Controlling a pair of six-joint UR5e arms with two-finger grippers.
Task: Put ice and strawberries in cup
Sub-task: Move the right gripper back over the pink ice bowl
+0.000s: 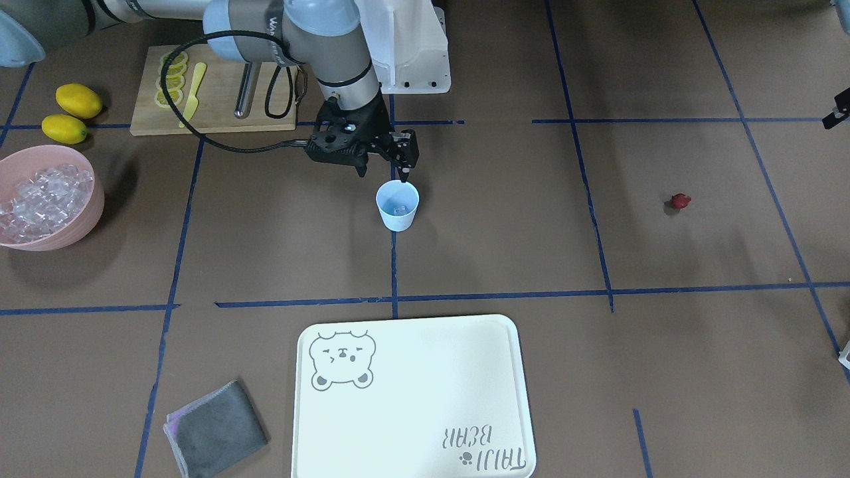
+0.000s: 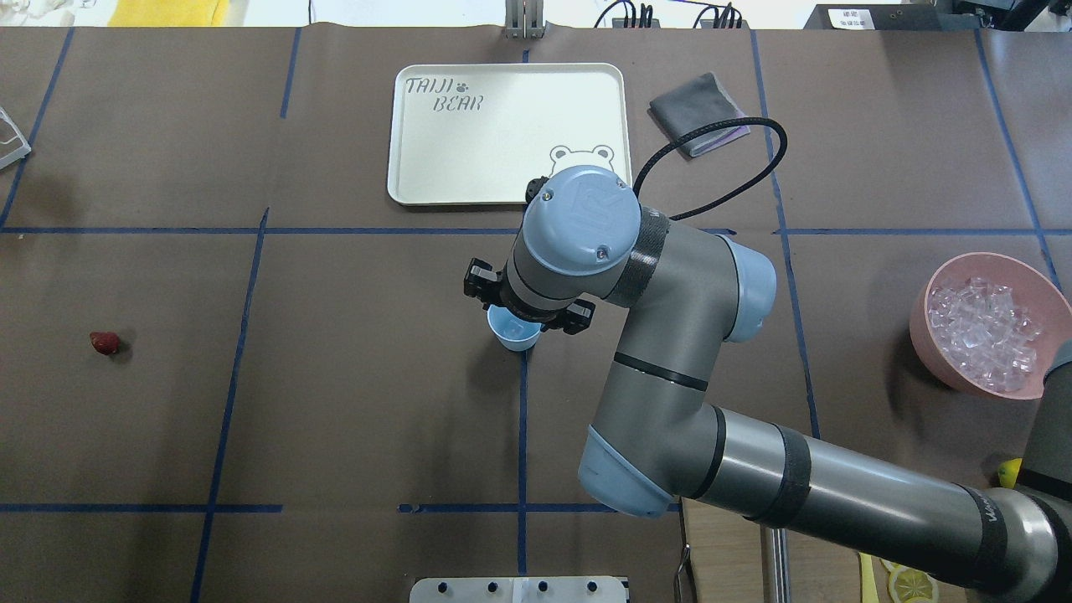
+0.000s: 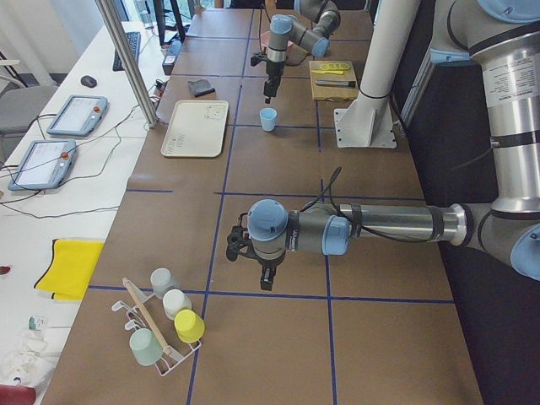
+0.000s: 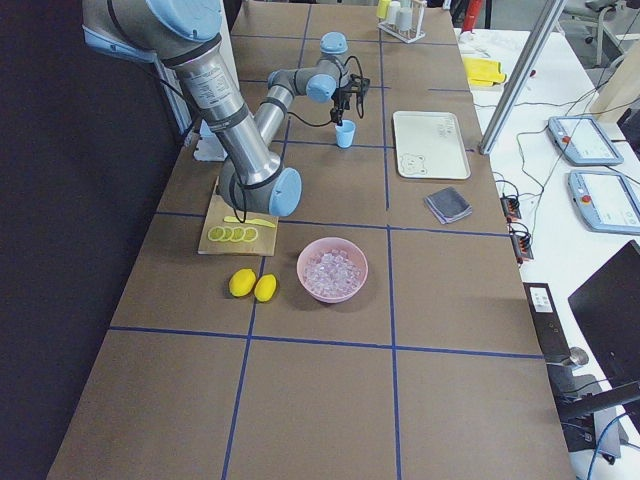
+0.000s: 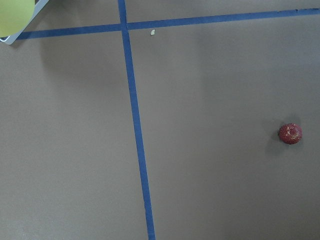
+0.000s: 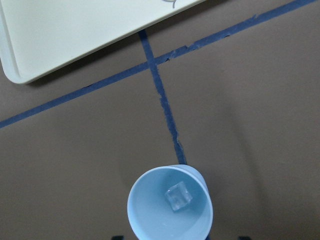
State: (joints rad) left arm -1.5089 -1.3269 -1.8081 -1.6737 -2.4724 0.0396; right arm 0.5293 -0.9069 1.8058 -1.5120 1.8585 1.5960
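Note:
The pale-blue cup (image 1: 398, 206) stands upright near the table's middle on a blue tape line. One clear ice cube (image 6: 178, 196) lies in the bottom of the cup (image 6: 150, 210). My right gripper (image 1: 384, 174) hangs just above the cup's rim, open, with nothing between its fingers. More ice (image 1: 40, 199) fills the pink bowl (image 1: 95, 199). A single dark-red strawberry (image 1: 679, 201) lies alone on the mat, and the left wrist view has the strawberry (image 5: 290, 134) at its right. My left gripper (image 3: 265, 283) hovers over the table; it is open.
A cream tray (image 1: 412, 398) lies beyond the cup, with a folded grey cloth (image 1: 214, 431) beside it. A wooden board (image 1: 219, 106) carries lemon slices and a yellow knife; two lemons (image 1: 78, 99) lie near it. A rack of cups (image 3: 164, 329) stands at the left end.

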